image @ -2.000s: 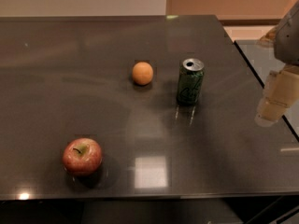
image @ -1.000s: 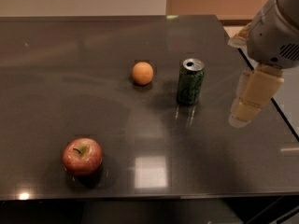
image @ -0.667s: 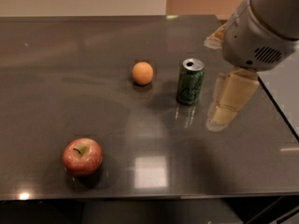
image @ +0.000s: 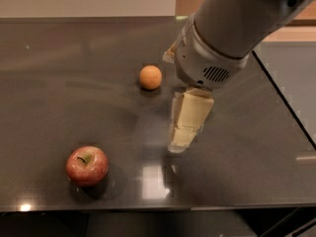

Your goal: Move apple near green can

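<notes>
The red apple (image: 87,165) with yellowish patches and a short stem sits on the dark table (image: 59,88) near its front left. My gripper (image: 183,132) hangs pale below the big grey arm (image: 232,28) over the table's middle, right of the apple and well apart from it, holding nothing that I can see. The green can is hidden behind the arm.
A small plain orange fruit (image: 150,77) lies behind the gripper, to its left. The table's front edge runs just below the apple. Its right edge slants down the right side of the view.
The arm has swung in from the right, leftward over the table, and now covers the green can. The apple and the orange fruit have not moved.
</notes>
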`<state>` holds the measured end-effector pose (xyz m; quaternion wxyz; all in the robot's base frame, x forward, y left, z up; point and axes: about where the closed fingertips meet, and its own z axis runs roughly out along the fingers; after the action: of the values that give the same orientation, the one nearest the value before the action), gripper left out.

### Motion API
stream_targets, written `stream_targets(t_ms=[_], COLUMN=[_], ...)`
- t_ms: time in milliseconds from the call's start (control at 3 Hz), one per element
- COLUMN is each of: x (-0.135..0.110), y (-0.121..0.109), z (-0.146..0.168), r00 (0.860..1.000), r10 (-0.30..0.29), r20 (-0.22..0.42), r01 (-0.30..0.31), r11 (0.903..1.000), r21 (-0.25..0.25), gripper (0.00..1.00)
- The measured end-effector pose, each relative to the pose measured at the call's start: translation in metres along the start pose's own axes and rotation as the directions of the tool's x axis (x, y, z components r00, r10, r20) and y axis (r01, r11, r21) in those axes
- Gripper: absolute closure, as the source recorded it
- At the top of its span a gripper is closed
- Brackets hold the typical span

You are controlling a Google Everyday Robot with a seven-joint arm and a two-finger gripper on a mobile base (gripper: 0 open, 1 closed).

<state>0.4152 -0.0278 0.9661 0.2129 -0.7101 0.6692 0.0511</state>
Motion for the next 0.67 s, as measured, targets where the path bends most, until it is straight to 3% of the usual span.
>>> stream_targets(t_ms=[667], x=[-0.049], y=[0.024], z=[0.064], r00=[0.999], r10=[-0.018], r20=[0.051], r01=[0.021], r11=[0.9985], r21=[-0.050], gripper=[0.00])
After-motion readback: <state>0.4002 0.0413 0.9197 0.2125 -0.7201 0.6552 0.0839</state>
